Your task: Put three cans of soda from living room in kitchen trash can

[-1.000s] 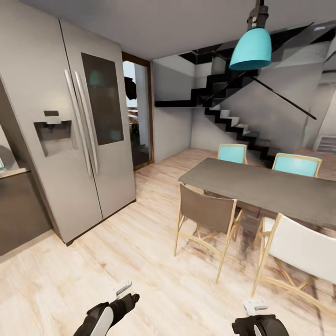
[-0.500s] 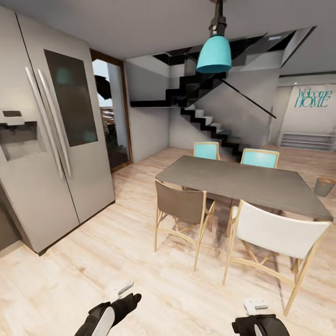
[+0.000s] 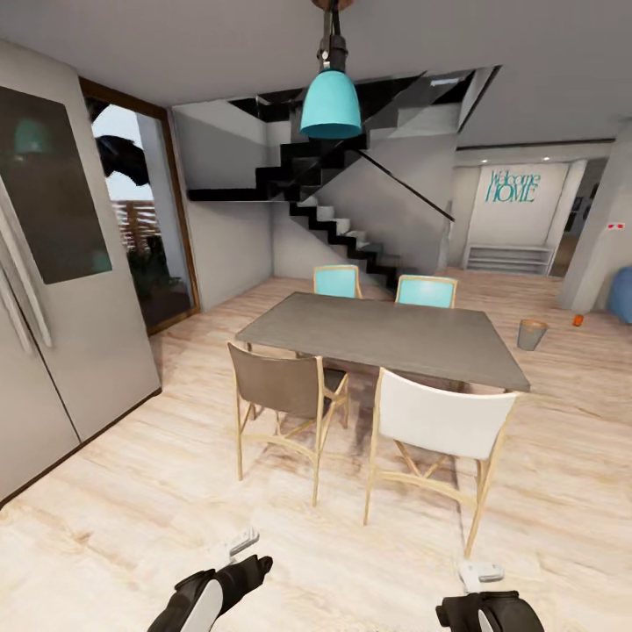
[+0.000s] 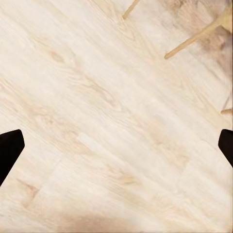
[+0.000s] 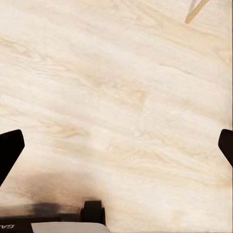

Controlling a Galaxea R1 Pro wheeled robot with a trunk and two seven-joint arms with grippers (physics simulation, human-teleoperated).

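Head view: one pale grey tash can (image 3: 532, 333) is seen on the plank floor (image 3: 175, 491) beyond the dining table (image 3: 386, 338), one orange can of soda (image 3: 578, 320) just beyond it. Four chairs are counted around the table. Left gripper (image 4: 116, 150) and right gripper (image 5: 116, 150) are both spread wide, empty.

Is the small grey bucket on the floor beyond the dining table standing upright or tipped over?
Upright: the tash can stands on its narrow base on the plank floor, open rim upward. Whether it holds anything, I cannot tell.
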